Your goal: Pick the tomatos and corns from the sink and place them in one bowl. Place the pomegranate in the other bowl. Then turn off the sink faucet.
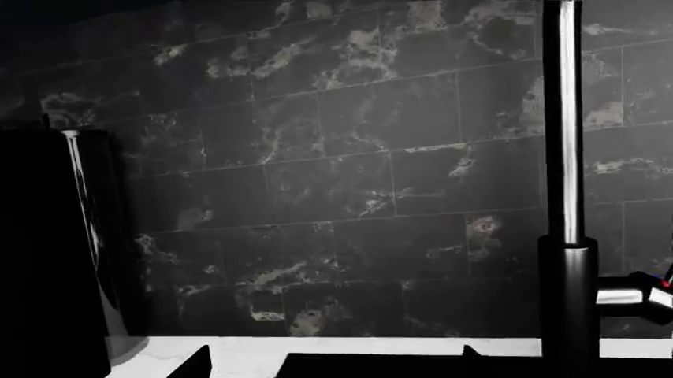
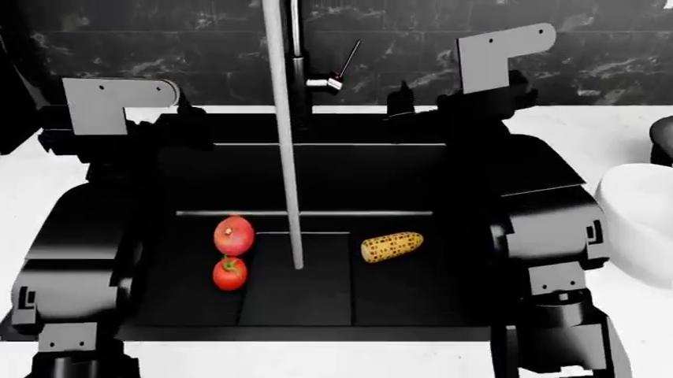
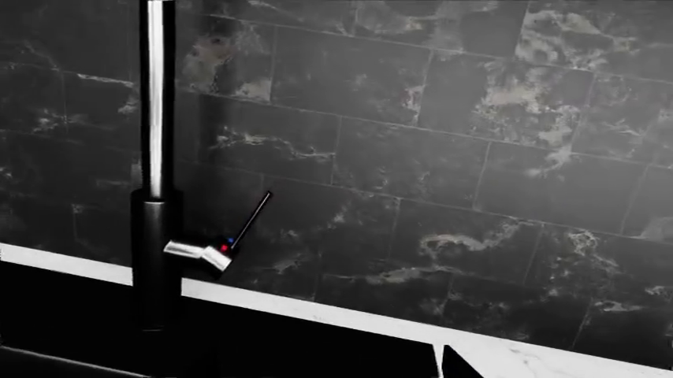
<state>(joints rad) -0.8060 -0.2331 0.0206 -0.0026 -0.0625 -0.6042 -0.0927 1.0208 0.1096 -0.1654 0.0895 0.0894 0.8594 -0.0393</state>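
Observation:
In the head view the dark sink point(image 2: 462, 169) holds a red pomegranate point(image 2: 233, 235), a smaller red tomato point(image 2: 229, 272) just in front of it, and one yellow corn point(image 2: 392, 246) to the right. Water runs from the faucet point(image 2: 280, 118), whose lever handle point(image 2: 328, 79) sticks out to the right. A white bowl point(image 2: 639, 220) stands on the counter at the right. My left gripper point(image 1: 334, 364) hovers open and empty over the sink's back left edge. My right gripper point(image 3: 326, 366) is held open and empty at the back right, near the faucet handle point(image 3: 200, 253).
A black marbled tile wall point(image 2: 589, 55) rises behind the white counter point(image 2: 21, 181). A dark object point(image 2: 663, 142) shows at the right edge beyond the white bowl. A tall black appliance point(image 1: 53, 252) stands left of the sink.

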